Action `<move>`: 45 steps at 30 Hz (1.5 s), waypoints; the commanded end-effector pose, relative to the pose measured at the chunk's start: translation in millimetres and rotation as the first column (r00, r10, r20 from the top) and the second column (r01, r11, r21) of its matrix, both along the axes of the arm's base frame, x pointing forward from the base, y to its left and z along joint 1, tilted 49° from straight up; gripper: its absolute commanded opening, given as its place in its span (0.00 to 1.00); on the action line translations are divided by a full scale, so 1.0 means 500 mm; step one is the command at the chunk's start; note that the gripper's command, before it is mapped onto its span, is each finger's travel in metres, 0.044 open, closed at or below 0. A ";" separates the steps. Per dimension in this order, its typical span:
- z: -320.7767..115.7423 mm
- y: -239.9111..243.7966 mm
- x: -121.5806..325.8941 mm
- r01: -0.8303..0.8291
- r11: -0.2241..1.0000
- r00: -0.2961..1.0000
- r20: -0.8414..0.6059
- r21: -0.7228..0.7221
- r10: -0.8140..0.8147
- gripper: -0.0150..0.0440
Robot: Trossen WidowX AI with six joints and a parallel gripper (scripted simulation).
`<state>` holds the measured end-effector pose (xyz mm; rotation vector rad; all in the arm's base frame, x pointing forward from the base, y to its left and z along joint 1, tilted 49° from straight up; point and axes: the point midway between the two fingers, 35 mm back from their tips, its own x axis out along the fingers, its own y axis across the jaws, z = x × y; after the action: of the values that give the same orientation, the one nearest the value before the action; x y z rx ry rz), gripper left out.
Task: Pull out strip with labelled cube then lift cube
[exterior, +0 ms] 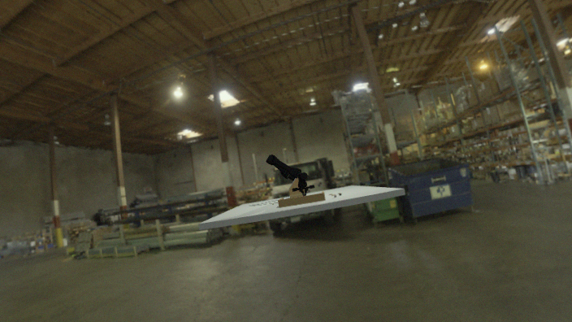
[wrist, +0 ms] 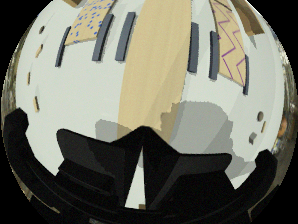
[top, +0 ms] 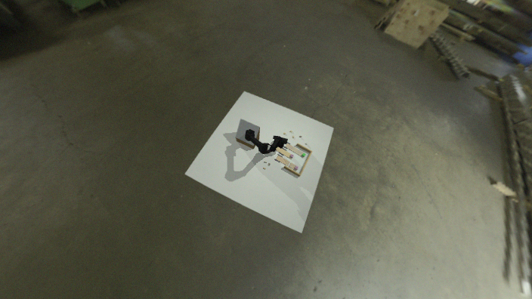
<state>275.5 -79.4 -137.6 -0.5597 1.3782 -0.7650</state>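
Observation:
The plain tan strip [top: 284,152] [wrist: 155,60] is the middle of three. It reaches from between the dark guides back to under my fingertips, and a pink cube [top: 291,155] sits at its far end. My gripper [wrist: 144,129] is shut, its tips over the strip's near part; whether they touch it is hidden. The blue-dotted strip [top: 294,149] [wrist: 90,22] lies left of it, with a green cube [top: 303,155] at its far end. The zigzag strip [top: 283,161] [wrist: 232,55] lies right of it, with another pink cube [top: 295,167]. No label is readable on any cube.
A low wooden wall [top: 305,163] [exterior: 301,199] encloses the strips' far ends on three sides. Dark guides [wrist: 102,40] [wrist: 192,47] stand along the strips. Small loose bits [wrist: 260,116] [wrist: 36,104] lie on both sides. The arm stands on a grey-topped box [top: 243,126].

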 end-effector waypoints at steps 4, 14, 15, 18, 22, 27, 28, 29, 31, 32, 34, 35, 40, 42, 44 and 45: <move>-0.005 -0.006 -0.038 0.017 1.000 1.000 -0.018 0.005 -0.017 0.25; -0.008 -0.003 -0.068 0.017 1.000 1.000 -0.019 0.005 -0.017 0.25; -0.008 -0.003 -0.071 0.017 1.000 1.000 -0.019 0.005 -0.017 0.25; -0.009 -0.002 -0.079 0.017 1.000 1.000 -0.019 0.005 -0.017 0.25; -0.010 -0.001 -0.091 0.017 1.000 1.000 -0.019 0.005 -0.017 0.25; -0.011 0.000 -0.105 0.017 1.000 1.000 -0.020 0.005 -0.017 0.25; -0.012 0.000 -0.107 0.017 1.000 1.000 -0.020 0.005 -0.017 0.25; -0.012 0.000 -0.110 0.017 1.000 1.000 -0.020 0.005 -0.017 0.25; -0.012 0.001 -0.117 0.017 1.000 1.000 -0.020 0.005 -0.017 0.25; -0.013 0.001 -0.120 0.017 1.000 1.000 -0.020 0.005 -0.017 0.25; -0.013 0.001 -0.126 0.017 1.000 1.000 -0.020 0.005 -0.017 0.25; -0.013 0.002 -0.129 0.017 1.000 1.000 -0.020 0.005 -0.017 0.25; -0.015 0.003 -0.143 0.017 1.000 1.000 -0.021 0.005 -0.017 0.25; -0.015 0.003 -0.145 0.017 1.000 1.000 -0.021 0.005 -0.017 0.25; -0.015 0.003 -0.145 0.017 1.000 1.000 -0.021 0.005 -0.017 0.25; -0.015 0.003 -0.145 0.017 1.000 1.000 -0.021 0.005 -0.017 0.25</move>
<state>213.9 -74.6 -143.1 -0.5568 1.3771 -0.7622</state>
